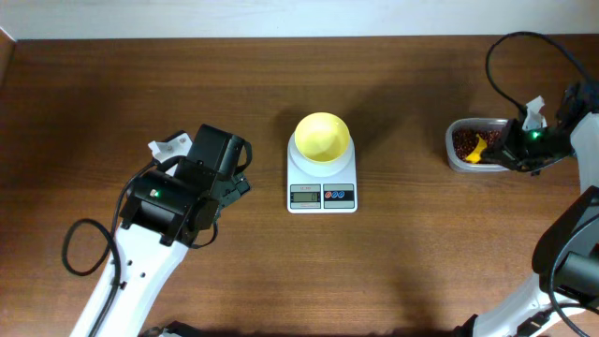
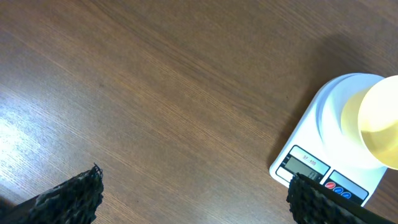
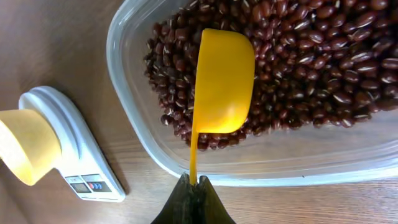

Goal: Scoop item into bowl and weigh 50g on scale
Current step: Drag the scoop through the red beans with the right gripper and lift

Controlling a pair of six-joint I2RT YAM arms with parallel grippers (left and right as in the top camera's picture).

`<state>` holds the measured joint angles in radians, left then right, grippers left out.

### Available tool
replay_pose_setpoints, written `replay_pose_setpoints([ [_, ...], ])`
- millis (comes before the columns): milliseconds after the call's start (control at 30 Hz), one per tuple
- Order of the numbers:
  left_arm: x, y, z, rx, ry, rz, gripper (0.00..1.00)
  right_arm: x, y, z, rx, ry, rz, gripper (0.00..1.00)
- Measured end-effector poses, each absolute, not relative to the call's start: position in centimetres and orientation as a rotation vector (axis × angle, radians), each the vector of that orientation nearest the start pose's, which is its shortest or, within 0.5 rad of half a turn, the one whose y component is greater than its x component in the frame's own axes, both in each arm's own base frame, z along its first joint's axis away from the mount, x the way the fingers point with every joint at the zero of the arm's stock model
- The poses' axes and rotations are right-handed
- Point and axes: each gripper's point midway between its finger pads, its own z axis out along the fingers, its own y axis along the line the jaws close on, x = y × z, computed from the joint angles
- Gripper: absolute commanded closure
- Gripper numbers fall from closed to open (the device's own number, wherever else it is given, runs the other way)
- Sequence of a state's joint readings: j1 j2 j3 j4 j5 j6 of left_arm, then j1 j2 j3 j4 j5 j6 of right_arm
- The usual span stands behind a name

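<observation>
Dark brown wood-grain table, viewed from above and from both wrists. The scale sits near the middle of the table, with its display and red and blue buttons on the front edge; the digits are too small to read. The bowl stands upright on the scale platform, its interior plain yellow. Well to the right, a clear container holds the beans, which cover its floor in a loose layer. A yellow-orange scoop lies inside the container with its cup on top of the beans near the left wall and its thin handle running back out over the rim. The right end effector is closed narrow, pinching the end of that handle. The left end effector hangs over bare table just left of the scale, fingers spread wide and holding nothing, clear of scale and bowl.
</observation>
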<state>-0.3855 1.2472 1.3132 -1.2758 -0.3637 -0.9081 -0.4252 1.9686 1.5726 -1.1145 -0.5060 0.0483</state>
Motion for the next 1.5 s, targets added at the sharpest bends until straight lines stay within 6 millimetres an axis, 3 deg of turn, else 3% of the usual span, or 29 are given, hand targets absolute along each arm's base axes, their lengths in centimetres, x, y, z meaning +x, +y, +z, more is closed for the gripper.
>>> replay_pose_setpoints([
  [400, 26.3, -4.1, 22.0, -0.767, 2.525, 0.097, 0.01, 38.0, -9.3, 8.6, 0.687, 2.818, 0.707, 0.96],
  [567, 26.3, -4.1, 22.0, -0.767, 2.524, 0.097, 0.01, 37.6, -10.3, 8.1, 0.748, 2.769, 0.774, 0.96],
  [933, 26.3, -4.1, 22.0, -0.767, 2.525, 0.097, 0.01, 37.9, -9.6, 8.7, 0.753, 2.722, 0.879, 0.96],
  [1500, 26.3, -4.1, 22.0, -0.767, 2.524, 0.097, 0.01, 37.7, -11.2, 8.1, 0.865, 2.63, 0.979, 0.96],
])
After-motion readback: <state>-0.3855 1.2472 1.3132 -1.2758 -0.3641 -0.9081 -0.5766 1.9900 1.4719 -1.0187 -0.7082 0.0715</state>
